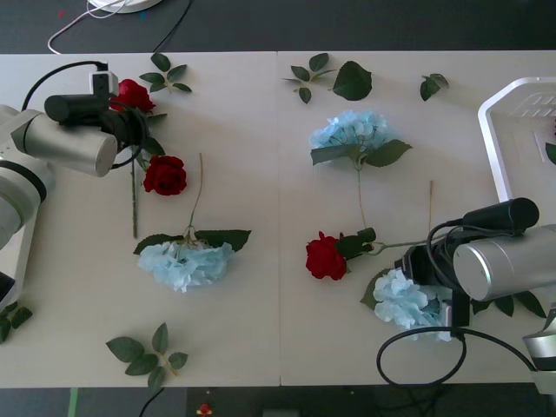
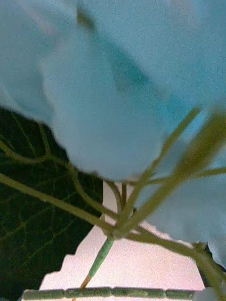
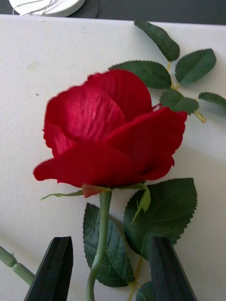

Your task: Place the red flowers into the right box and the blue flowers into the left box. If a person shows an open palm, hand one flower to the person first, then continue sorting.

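Note:
A red flower [image 3: 110, 131] lies on the white table at the far left, and my left gripper [image 3: 110, 275] is open with its black fingers [image 3: 54, 270] either side of the stem just below the head. The front view shows this rose [image 1: 132, 94] at the left gripper [image 1: 135, 129]. Two more red flowers [image 1: 165, 175] [image 1: 326, 257] lie farther in. Blue flowers lie at the left middle [image 1: 187, 262] and centre back [image 1: 352, 130]. A third blue flower [image 1: 407, 300] [image 2: 113, 94] lies right under my right gripper [image 1: 432, 271]. The right box [image 1: 493, 148] stands at the right edge. The left box is partly in view at the left edge.
Loose green leaf sprigs lie at the back [image 1: 165, 74] [image 1: 352, 80] [image 1: 433, 84], at the front left [image 1: 148, 352] and by the left edge [image 1: 9, 317]. A black cable [image 1: 417, 356] loops off the right arm near the front edge.

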{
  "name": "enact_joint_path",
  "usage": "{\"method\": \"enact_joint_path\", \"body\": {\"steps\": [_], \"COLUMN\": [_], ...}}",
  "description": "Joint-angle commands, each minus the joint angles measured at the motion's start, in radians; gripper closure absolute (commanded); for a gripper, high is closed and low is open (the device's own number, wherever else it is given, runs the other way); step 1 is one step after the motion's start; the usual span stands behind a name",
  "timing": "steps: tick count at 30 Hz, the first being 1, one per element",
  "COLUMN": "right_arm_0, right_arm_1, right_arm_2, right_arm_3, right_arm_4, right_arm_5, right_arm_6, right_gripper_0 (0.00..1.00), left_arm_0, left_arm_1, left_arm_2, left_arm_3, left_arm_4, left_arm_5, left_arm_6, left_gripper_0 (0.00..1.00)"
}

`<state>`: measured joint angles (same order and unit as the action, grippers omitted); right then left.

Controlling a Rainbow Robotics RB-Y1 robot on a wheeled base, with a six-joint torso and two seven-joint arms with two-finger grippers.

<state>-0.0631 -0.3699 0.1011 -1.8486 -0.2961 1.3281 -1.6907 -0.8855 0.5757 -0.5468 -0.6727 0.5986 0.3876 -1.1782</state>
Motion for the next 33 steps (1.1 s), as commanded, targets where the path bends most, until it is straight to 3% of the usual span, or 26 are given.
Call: {"method": "enact_joint_path", "body": {"steps": [1,8,10,13,14,15,24,31,33], "right_arm_0": [-0.001,-0.014,-0.014,-0.014,-0.015,-0.015,-0.017,-0.015,-0.011], "right_arm_1": [0.022,0.020,0.020,0.014,0.012,0.011,-0.004,-0.011,-0.015], "right_arm_2": [-0.023,-0.026,-0.024,-0.024,-0.024,-0.024,-0.028,-0.029,-0.029], "right_arm_3": [0.037,0.100,0.106,0.108,0.108,0.108,0.108,0.075,0.045], "right_arm_4": [0.008,0.002,-0.002,-0.008,-0.012,-0.014,-0.032,-0.046,-0.054], "right_arm_5": [-0.044,-0.093,-0.099,-0.104,-0.104,-0.104,-0.099,0.013,0.071], "right_arm_6": [0.048,0.075,0.077,0.080,0.080,0.080,0.092,0.161,0.213], "right_gripper_0": [0.00,0.00,0.09,0.71,0.96,1.00,1.00,1.00,1.00], "left_arm_0": [0.002,0.002,0.003,0.011,0.016,0.022,0.042,0.042,0.042], "left_arm_1": [-0.008,-0.010,-0.008,-0.008,-0.008,-0.008,-0.008,-0.011,-0.011], "left_arm_2": [-0.018,-0.030,-0.032,-0.055,-0.061,-0.065,-0.090,-0.094,-0.094], "left_arm_3": [-0.028,-0.027,-0.025,-0.024,-0.024,-0.024,-0.024,-0.024,-0.024], "left_arm_4": [0.007,0.009,0.009,0.010,0.010,0.012,0.021,0.020,0.018], "left_arm_5": [-0.016,-0.016,-0.016,-0.015,-0.016,-0.015,-0.016,-0.016,-0.016], "left_arm_6": [0.052,0.051,0.052,0.058,0.060,0.061,0.068,0.066,0.063], "left_gripper_0": [0.54,0.54,0.53,0.51,0.48,0.47,0.45,0.46,0.57]}}
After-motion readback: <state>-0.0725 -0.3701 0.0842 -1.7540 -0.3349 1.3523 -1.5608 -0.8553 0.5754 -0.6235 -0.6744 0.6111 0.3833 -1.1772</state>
